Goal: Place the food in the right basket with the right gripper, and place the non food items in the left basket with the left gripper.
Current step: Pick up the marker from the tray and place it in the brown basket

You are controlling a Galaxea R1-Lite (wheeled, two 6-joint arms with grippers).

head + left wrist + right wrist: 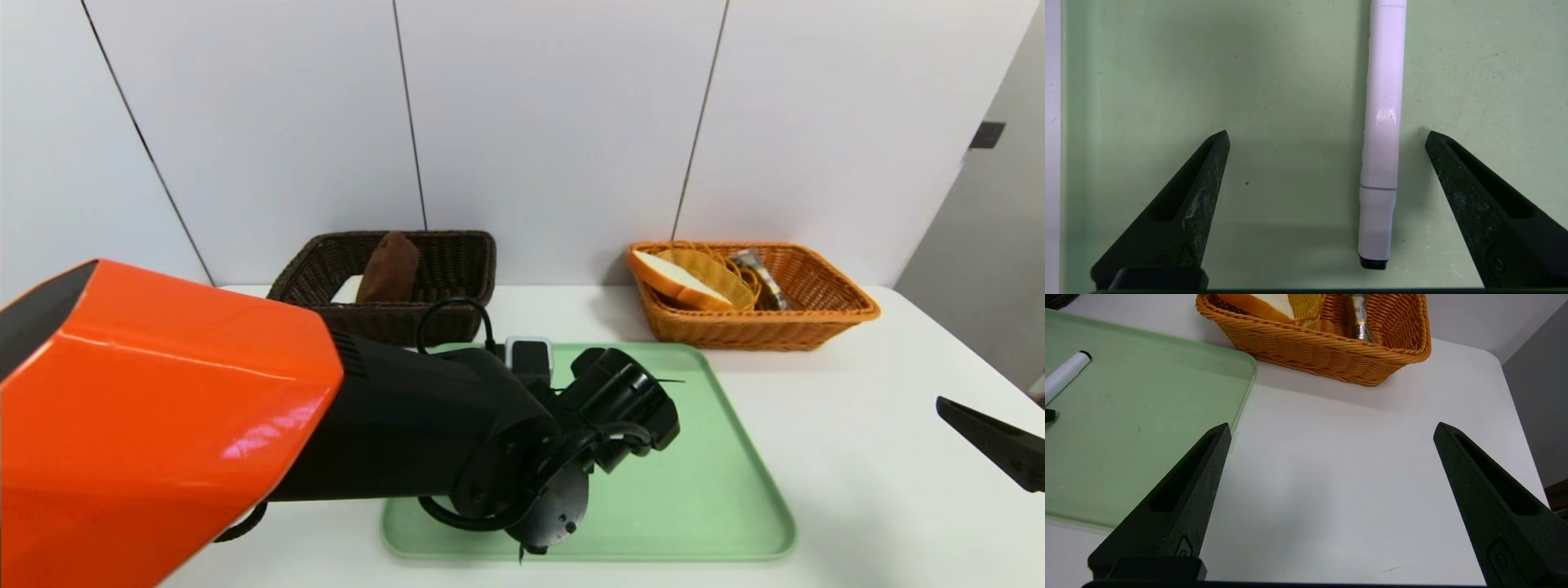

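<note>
The left tool (1327, 136) hangs low over the green tray (718, 506), its two black fingers (1204, 175) spread wide apart and clamped on nothing; the white marker pen (1382, 134) lies flat on the tray between them, closer to one finger than the other and touching neither, its dark tip pointing back toward the wrist. In the head view the left arm (163, 408), orange at the shoulder and black toward the wrist, reaches across the near left of the tray and hides the pen.

The right tool (1331, 430) is parked over the bare white bench (857, 408) to the right of the tray, its fingers (1184, 490) likewise wide apart and empty; only one finger (992, 441) shows at the right edge of the head view.

At the far left of the bench stands the dark brown wicker basket (457, 269), holding the rolled brown cloth (389, 267) propped on end and the white block (349, 289) beside it; at the far right stands the orange wicker basket (824, 310), holding the bread slice (673, 278) in its small yellow wicker dish (718, 273), tilted against the left wall, with the clear-wrapped snack (759, 278) just to its right.
</note>
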